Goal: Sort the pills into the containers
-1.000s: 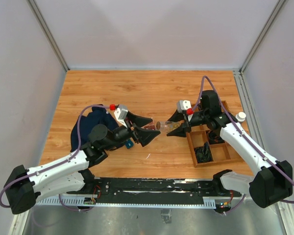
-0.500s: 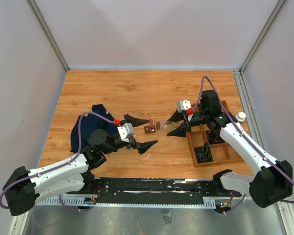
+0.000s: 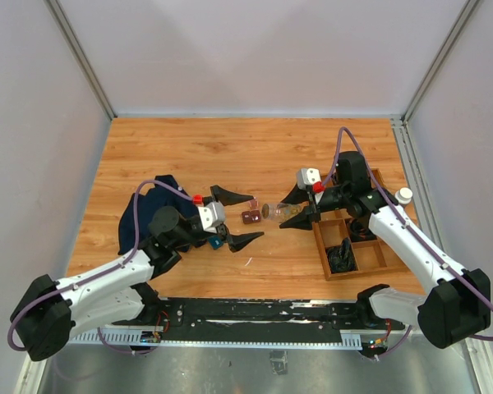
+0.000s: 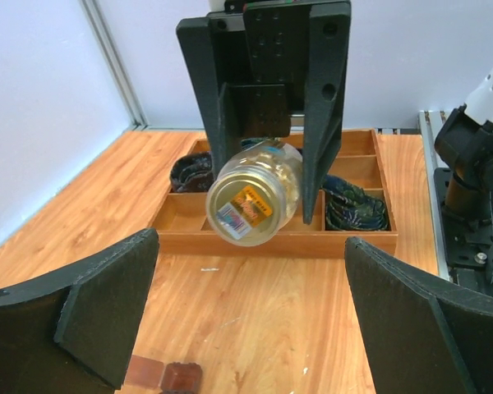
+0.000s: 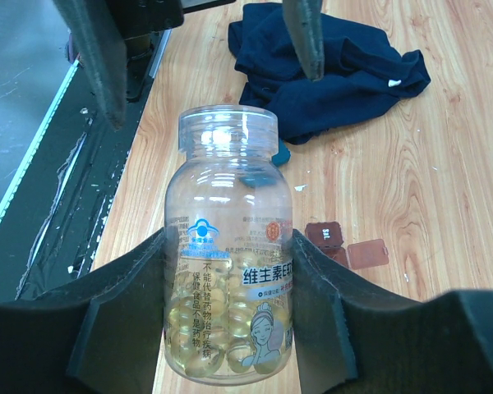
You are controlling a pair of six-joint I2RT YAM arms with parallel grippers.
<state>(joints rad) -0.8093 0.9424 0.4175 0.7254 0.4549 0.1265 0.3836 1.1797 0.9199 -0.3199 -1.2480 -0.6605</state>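
1. Left gripper [image 3: 258, 217] stands with its jaws wide apart, gripping nothing; seen from overhead, its two fingers flank the small reddish-brown box [image 3: 251, 217], one on the far side and one on the side nearer the bases.
2. Right gripper [image 3: 286, 212] is clamped on the clear pill bottle [image 3: 273, 210], which lies on its side above the table [image 3: 230, 148]; yellow capsules [image 5: 199, 328] are pooled in the end of the bottle nearest the palm.
3. The bottle's long axis runs roughly left to right, with its neck pointing away from the right gripper and toward the left one; the box rests on the table just off that neck end, its lid flap [image 5: 368, 253] folded open beside it; in the right wrist view the box sits to one side of the bottle, not straight under the neck.
4. The pour likely depends on closing that sideways offset and then tipping the neck down; the left gripper is the nearer free claw for steadying the box; whether the bottle's mouth is uncapped cannot be told.
5. The wooden tray [image 3: 320, 246] lies behind the right gripper and the dark cloth [image 3: 152, 205] behind the left arm; both are well apart from the box.
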